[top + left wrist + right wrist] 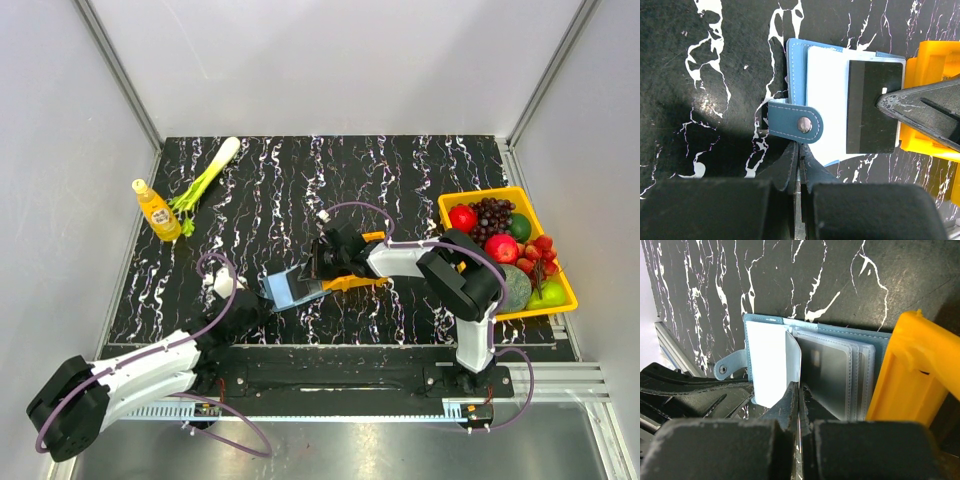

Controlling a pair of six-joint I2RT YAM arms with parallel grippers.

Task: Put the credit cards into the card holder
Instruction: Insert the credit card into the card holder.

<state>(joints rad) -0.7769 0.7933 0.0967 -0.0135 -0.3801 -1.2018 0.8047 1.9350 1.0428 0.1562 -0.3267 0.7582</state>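
Note:
The blue card holder (283,290) lies open on the black marbled table, its snap strap (790,122) toward my left arm. My left gripper (255,303) is shut on the holder's near edge just under the strap, as the left wrist view (799,147) shows. My right gripper (313,268) is shut at the clear sleeves over the holder's pale inner page. In the right wrist view my right gripper (799,389) sits between a curled pale flap (792,357) and clear sleeves holding a dark card (825,375).
A small orange tray (360,282) lies against the holder's right side, under my right gripper. A yellow bin (475,196) full of fruit stands at the right. A yellow bottle (157,210) and a green onion (205,180) lie at the back left.

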